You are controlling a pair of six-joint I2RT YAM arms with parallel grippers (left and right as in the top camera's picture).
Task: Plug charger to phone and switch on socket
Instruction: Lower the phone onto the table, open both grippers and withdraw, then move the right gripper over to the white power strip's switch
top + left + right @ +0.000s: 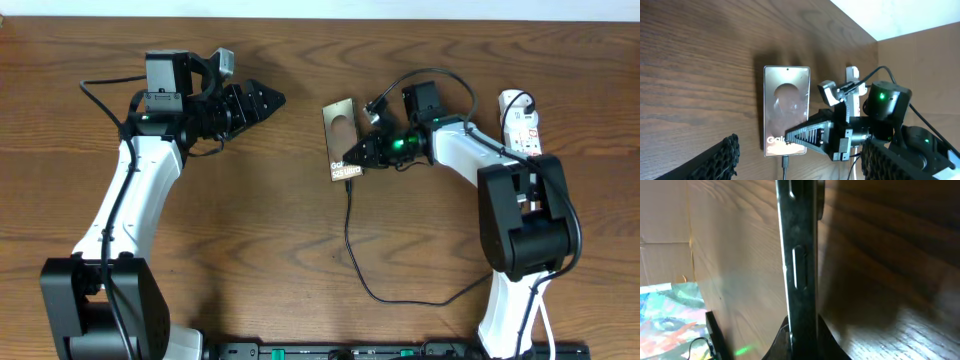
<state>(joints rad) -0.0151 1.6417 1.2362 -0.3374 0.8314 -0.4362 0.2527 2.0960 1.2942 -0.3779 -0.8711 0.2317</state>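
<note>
While the left arm (125, 200) comes up from the near left corner of the worktop (300, 250) and bends right toward the far edge, I see the left claw (270, 100) with its fingers spread wide. It holds nothing, points at the phone (340, 135) and is well apart from it. The right arm (465, 150) comes up from the near right corner and its forearm turns left. The right claw (353, 154) is pressed together on the phone's near right edge, one finger (805, 136) lying over the white lettering. The phone is held face up above the worktop just right of the middle, toward the far edge. The charger (348, 230) meets the phone's near end with its plug tip (785, 161), then trails toward the near edge and curls right. The socket (521, 122) lies toward the far right corner.
</note>
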